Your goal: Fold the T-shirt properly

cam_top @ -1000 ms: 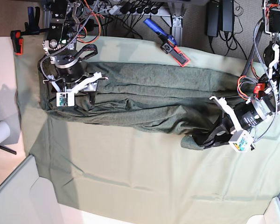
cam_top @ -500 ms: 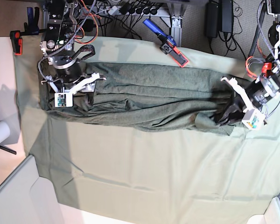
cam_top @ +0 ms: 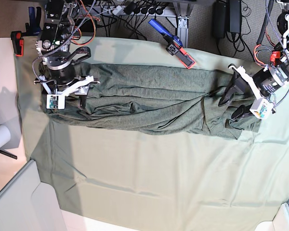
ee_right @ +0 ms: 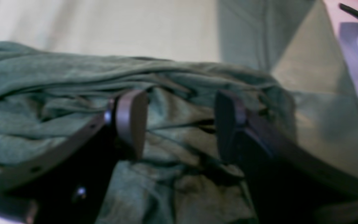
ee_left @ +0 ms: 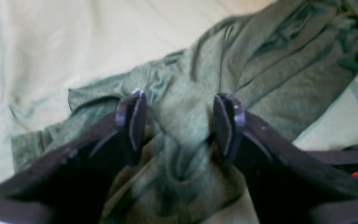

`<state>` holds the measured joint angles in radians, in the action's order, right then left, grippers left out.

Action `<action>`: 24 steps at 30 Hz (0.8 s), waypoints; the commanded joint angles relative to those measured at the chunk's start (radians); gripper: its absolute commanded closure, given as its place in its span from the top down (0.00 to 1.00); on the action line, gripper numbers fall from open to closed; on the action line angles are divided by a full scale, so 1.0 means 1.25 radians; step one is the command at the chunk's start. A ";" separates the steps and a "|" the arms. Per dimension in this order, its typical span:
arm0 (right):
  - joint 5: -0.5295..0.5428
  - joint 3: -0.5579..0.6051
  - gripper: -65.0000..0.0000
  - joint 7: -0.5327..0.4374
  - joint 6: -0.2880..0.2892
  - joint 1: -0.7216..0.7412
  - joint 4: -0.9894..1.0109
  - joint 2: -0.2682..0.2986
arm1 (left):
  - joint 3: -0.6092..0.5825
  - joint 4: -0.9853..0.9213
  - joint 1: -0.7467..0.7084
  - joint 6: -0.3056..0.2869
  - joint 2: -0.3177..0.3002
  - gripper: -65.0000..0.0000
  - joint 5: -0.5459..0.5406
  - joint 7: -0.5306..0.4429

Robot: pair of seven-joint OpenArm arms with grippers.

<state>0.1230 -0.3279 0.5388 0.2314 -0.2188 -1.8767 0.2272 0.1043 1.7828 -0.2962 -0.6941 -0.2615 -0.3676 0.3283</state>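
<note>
T-shirt [cam_top: 149,108] lies as long wrinkled band across upper part of pale green table cloth [cam_top: 149,183], stretched between both arms; left gripper [cam_top: 234,102] at shirt's end on base view's right, jaws spread wide, straddling bunched fabric, not clamping it; right gripper [cam_top: 82,90] over opposite end, jaws parted wide above folds, nothing pinched; blue and red clamp [cam_top: 172,43] at cloth's far edge, apart from shirt; both wrist views blurred.
</note>
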 commanded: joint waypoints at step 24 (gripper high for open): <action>0.055 -0.021 0.53 -0.013 -0.002 0.006 -0.014 0.035 | 0.241 -0.353 0.141 -0.003 -0.057 0.59 -0.377 0.147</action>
<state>0.1875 -0.3477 0.5434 0.2317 -0.2188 -1.8767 0.2577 0.4007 1.3262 -0.1307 -0.6872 -0.3176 -0.8200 0.5308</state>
